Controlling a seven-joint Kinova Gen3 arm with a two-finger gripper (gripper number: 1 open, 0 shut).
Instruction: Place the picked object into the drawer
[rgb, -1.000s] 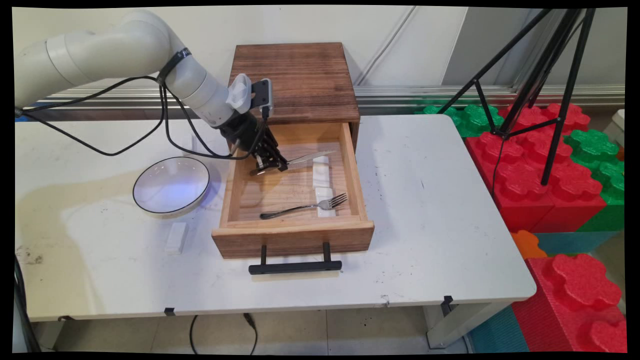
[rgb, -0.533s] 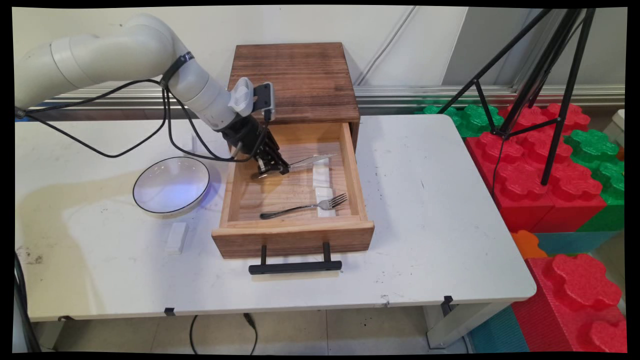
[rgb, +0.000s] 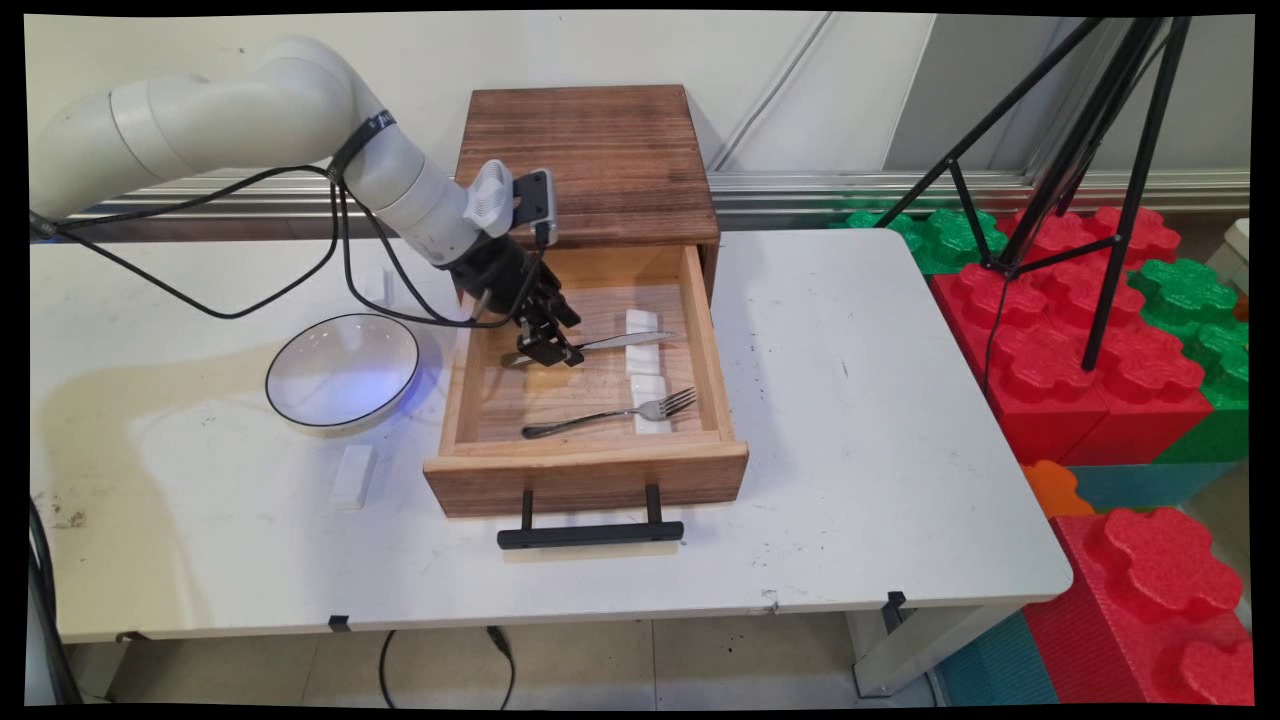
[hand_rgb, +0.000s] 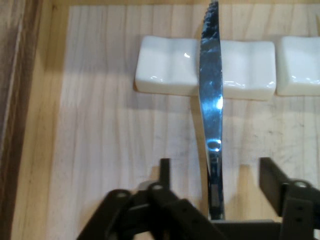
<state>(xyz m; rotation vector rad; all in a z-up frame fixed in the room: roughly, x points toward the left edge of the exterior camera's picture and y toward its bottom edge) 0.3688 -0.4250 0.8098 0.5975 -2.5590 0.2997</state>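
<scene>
No lettering, label, brand or number can be read on anything in either view

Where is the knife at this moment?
In the main view the knife lies inside the open drawer, toward its rear, with the blade across a white rest. Its handle lies between the gripper's open fingers.

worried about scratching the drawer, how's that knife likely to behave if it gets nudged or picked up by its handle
The knife looks like one stiff piece of polished metal, so it should not flex. Its glossy surface probably makes it slippery. Its blade lies across a white rest, beyond the open fingers of the tool, so a sideways nudge would likely make it pivot or slide off.
</scene>
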